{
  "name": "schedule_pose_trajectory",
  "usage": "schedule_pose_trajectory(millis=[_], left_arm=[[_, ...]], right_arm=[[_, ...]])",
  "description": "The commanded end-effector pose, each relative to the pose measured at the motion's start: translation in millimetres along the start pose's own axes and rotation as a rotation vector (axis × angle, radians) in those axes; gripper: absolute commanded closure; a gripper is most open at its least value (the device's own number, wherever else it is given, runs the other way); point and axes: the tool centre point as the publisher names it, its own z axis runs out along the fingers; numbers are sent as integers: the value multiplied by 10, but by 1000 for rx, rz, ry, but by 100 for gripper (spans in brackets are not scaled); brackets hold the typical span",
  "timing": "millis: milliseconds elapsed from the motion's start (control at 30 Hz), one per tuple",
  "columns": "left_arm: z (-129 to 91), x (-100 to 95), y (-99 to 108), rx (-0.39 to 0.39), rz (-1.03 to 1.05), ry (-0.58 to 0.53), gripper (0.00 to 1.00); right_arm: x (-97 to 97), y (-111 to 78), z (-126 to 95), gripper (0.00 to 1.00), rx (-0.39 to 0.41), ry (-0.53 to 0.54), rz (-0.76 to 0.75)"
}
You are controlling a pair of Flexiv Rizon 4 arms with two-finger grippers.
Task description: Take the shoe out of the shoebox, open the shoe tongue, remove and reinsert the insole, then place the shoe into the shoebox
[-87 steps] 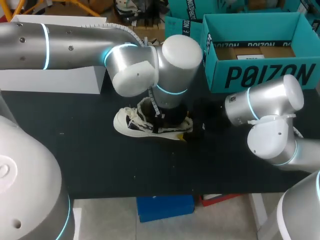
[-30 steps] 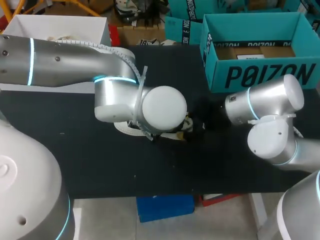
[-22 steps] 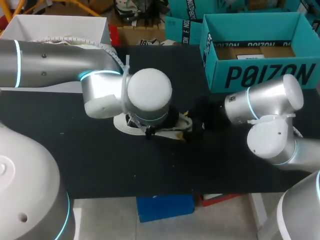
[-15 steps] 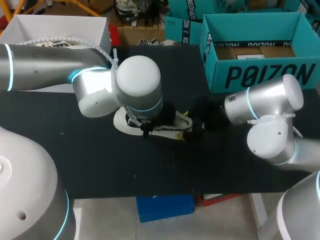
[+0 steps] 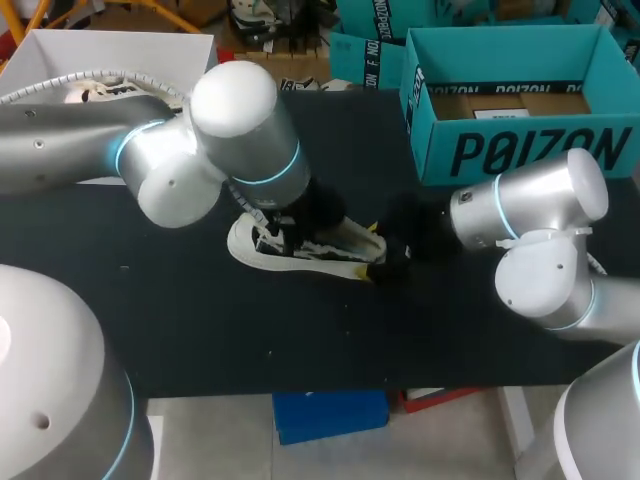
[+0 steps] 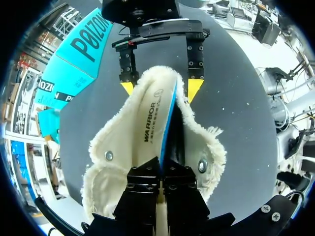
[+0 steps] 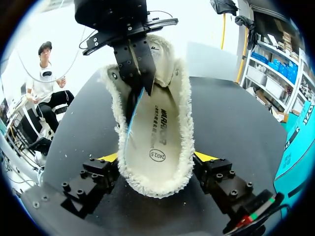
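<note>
The shoe sits on the bench, heel clamped by the right tool; the left tool pinches the thin insole edge, likely light and floppy, so grip near its rim.

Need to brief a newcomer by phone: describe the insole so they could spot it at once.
On the black table, near the teal shoebox, lies a cream fleecy shoe. The insole is the pale printed sheet inside it, one edge held up by the left gripper; its blue underside sets it apart from the fleece.
</note>
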Motion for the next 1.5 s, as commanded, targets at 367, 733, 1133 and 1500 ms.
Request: schedule_pose_trajectory(millis=[367,733,1133,1500], left_arm=[[-165,29,-82,80,-1,14,100],[-132,92,50,65,-37,21,100],[-137,59,-95,101,0,33,100],[-72,18,-251,99,37,77,0]], right_arm=[[-1,-23,32,100,1,-2,1],[-1,-23,32,100,1,-2,1],[-1,-23,32,100,1,-2,1],[-1,-23,32,100,1,-2,1]])
